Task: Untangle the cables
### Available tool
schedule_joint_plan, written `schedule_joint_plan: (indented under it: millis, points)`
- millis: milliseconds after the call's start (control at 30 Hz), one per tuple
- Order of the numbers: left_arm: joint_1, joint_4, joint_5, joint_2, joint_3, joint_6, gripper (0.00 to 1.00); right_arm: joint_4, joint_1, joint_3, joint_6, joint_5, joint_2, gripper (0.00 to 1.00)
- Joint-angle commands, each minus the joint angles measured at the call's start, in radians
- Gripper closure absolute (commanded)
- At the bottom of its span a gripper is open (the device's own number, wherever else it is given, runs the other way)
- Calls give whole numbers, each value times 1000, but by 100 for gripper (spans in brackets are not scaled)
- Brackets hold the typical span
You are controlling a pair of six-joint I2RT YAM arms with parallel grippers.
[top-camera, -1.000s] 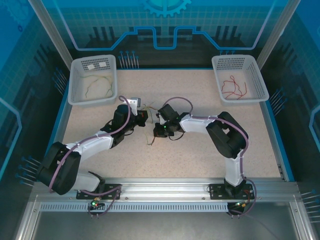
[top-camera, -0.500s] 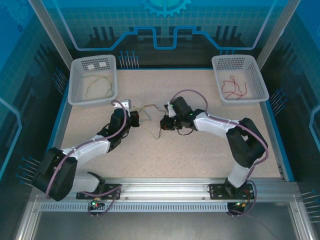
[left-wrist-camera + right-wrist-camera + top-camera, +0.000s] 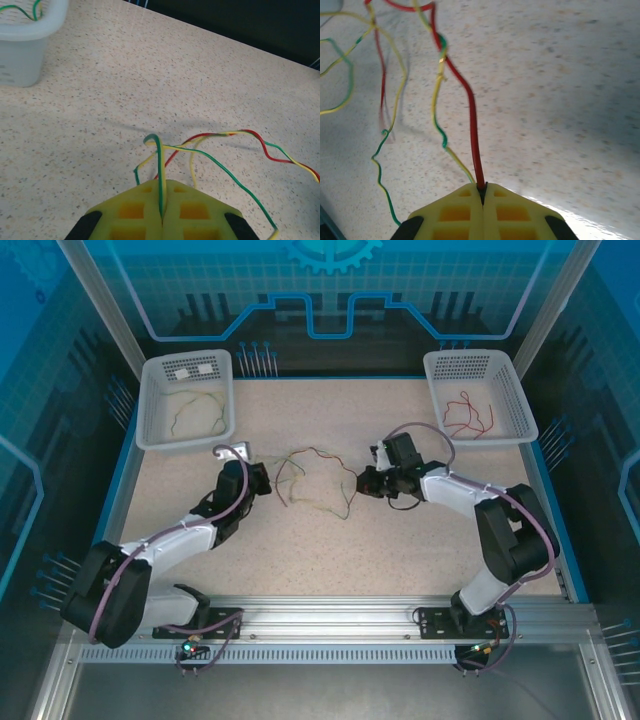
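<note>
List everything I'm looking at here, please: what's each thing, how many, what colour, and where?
table: one, beige speckled, under everything
baskets: two, pale plastic, left basket at the far left corner, right basket at the far right corner
loose cable: one, yellow-green, inside the left basket
loose red cable: one, red, inside the right basket
tangled cables: a few, exact count unclear, red and green-yellow, mid-table between the tools
arms: two, white and black, left arm and right arm, reaching in from the near edge
left tool: one, yellow pads, shut on a green-yellow strand
right tool: one, yellow pads, shut on a red strand
</note>
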Motion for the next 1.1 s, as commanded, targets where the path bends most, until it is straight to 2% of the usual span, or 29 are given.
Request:
schedule_joint_plan:
  millis: [0,100,300,533,800,900,1000,1067]
  points:
    - [26,-27,-57,-32,-14,-17,100,-20,-49,-11,-2,-14,-26,100]
    - [45,-36,-64,-43,-23,-26,100,-56,-94,-12,-32,-20,-30,100]
    - [90,-59,-84,-86,-36,-34,100,-193,-160,8,-116,105,-46,100]
    - [150,-87,-85,-149,-52,-35,100,-186,-251,-26,-124,86,-93,100]
    - [199,-118,-100,-207,-80,-40,100,-17,-400,-110,19,-319,-101,100]
    - [209,-133,-102,-218,-83,-41,100,14,-434,-126,66,-374,-111,100]
    - [216,-131,-104,-229,-94,-43,100,2,-462,-137,69,-375,-132,100]
    - [222,-131,-100,-230,-100,-49,100,86,-507,-180,134,-437,-134,100]
